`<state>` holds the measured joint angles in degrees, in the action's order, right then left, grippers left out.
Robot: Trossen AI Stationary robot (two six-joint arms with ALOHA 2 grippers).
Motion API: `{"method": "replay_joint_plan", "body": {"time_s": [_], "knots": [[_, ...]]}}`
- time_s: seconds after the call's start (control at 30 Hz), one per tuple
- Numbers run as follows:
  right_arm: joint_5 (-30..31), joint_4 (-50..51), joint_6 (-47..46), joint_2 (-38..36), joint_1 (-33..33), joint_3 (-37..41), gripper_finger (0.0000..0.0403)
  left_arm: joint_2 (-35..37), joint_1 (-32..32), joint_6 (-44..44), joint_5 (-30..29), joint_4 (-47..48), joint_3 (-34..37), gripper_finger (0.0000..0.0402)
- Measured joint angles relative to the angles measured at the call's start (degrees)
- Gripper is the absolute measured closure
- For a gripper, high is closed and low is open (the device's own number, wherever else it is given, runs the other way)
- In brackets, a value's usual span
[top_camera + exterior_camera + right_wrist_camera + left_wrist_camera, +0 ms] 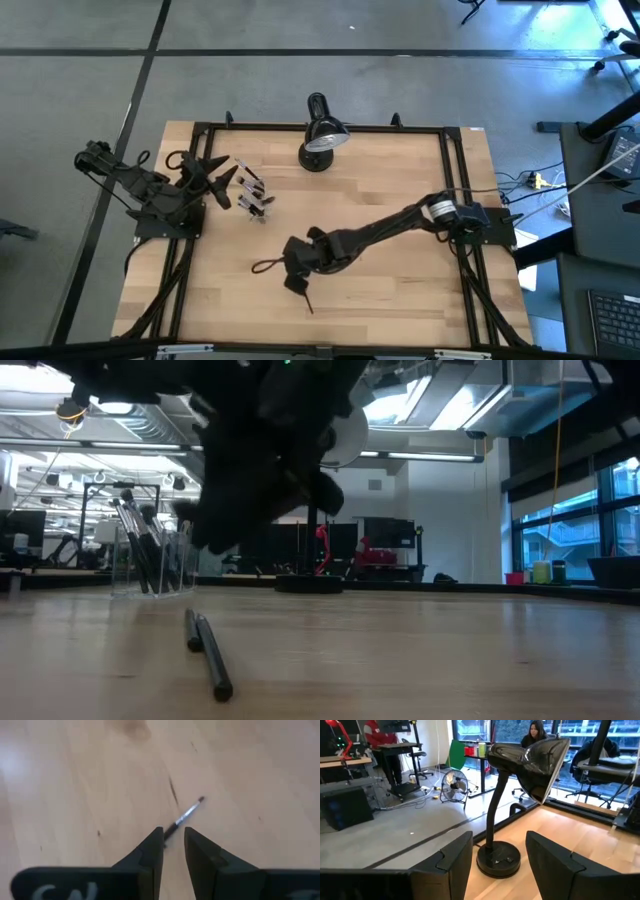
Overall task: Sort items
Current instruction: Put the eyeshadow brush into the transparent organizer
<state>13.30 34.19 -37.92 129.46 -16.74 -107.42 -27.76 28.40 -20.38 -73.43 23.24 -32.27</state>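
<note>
One thin brush [189, 813] with a dark handle, silvery ferrule and brownish tip lies flat on the wood near the table's near-middle [306, 300] [212, 660]. My right gripper [173, 834] hovers just above its handle end [297, 278], open by a narrow gap; the handle runs out of sight behind the fingertips. In the low view the dark gripper hangs clear above the brush. Several more brushes stand in a small clear cup [252, 196] [150, 565] at the far left. My left gripper [228, 187] [497, 840] waits open beside that cup.
A black desk lamp [320, 140] [520, 765] stands at the middle of the far edge, its base [312, 582] on the wood. A thin dark cable loop [262, 265] sticks out from my right gripper. A black frame [450, 180] borders the table. People are in the room beyond.
</note>
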Motion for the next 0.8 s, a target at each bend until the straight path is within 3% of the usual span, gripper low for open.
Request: {"method": "replay_joint_plan", "body": {"time_s": [0.27,0.8], "knots": [[-2.65,-5.03,-0.79,3.01,2.41,-0.02,0.0324,-0.49,0.0,2.0,-0.17,0.09,0.0,0.0222],[-5.37,-2.46,0.95,5.23,2.69,-0.08,0.0324,-0.46,0.0,2.1,-0.22,0.08,0.0,0.0222]]}}
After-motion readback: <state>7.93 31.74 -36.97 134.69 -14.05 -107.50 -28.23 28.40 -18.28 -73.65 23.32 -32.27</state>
